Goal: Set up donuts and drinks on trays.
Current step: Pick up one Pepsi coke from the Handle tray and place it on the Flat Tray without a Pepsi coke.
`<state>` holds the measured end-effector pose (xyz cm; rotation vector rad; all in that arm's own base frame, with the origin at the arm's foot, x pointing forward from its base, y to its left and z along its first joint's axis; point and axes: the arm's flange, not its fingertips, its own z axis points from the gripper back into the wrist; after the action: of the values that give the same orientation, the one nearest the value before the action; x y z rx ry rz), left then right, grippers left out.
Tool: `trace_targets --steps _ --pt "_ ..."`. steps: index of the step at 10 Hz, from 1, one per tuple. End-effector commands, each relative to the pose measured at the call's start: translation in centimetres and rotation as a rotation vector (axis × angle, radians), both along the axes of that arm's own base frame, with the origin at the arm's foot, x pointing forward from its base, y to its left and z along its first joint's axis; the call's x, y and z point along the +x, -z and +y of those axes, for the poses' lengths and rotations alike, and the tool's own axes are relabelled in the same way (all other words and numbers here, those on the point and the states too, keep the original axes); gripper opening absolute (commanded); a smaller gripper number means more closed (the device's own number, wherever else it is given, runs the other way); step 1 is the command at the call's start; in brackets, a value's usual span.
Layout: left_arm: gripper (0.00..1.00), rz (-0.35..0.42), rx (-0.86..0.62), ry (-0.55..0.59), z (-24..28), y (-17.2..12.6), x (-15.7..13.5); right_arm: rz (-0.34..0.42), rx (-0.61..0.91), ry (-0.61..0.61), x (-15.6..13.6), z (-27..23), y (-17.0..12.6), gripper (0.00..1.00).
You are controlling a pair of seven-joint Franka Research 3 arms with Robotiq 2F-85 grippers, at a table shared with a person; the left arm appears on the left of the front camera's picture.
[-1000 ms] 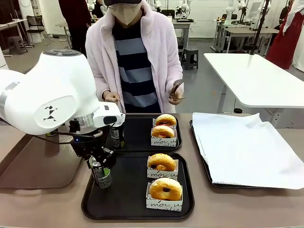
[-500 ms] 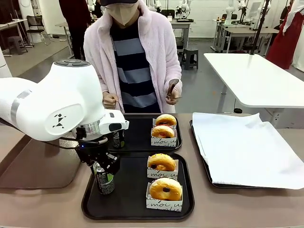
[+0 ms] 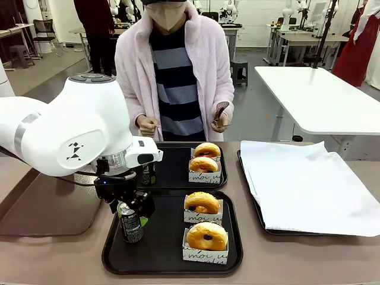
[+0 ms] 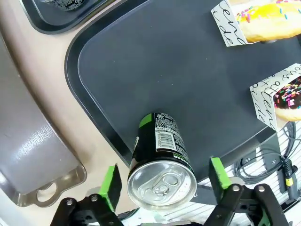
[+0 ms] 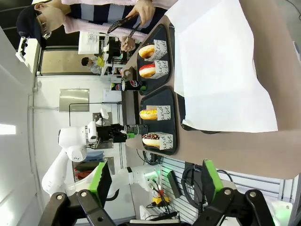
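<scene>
Four donuts [image 3: 202,202]; two drinks [image 3: 131,222]; four trays [image 3: 154,252].

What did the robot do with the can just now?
The left gripper let go of the slim dark soda can and its jaws now stand open on either side of it. The can stands upright on the near matte black tray. The boxed ring donuts stayed put.

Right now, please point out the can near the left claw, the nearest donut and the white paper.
can [image 4: 162,181]: left wrist view, on its silver top.
nearest donut [image 3: 207,236]: front view, on its golden ring.
white paper [image 3: 309,187]: front view, on the sheet's middle.
</scene>
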<state>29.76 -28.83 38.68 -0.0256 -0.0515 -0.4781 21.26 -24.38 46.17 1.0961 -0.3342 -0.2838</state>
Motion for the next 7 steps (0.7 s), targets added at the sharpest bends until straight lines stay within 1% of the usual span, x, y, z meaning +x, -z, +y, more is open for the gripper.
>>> trace_targets --steps 1,3,4,6,7 --pt "1.00 -0.011 0.003 0.000 -0.3 0.0 0.0 -0.026 0.015 0.004 0.1 0.0 -0.1 1.00" --pt "1.00 -0.014 0.005 0.008 -0.2 -0.6 -0.1 -0.026 0.015 0.004 0.1 0.0 -0.1 1.00" --pt "1.00 -0.001 0.030 0.023 -0.3 -1.9 -0.6 -0.026 0.015 0.004 0.1 0.0 -0.1 1.00" --pt "1.00 -0.013 0.039 0.045 0.1 -6.2 -2.9 -0.026 0.015 0.004 0.1 0.0 -0.1 1.00" --pt "1.00 -0.018 0.025 0.053 0.4 -8.0 -3.7 -0.026 0.015 0.004 0.1 0.0 -0.1 1.00"
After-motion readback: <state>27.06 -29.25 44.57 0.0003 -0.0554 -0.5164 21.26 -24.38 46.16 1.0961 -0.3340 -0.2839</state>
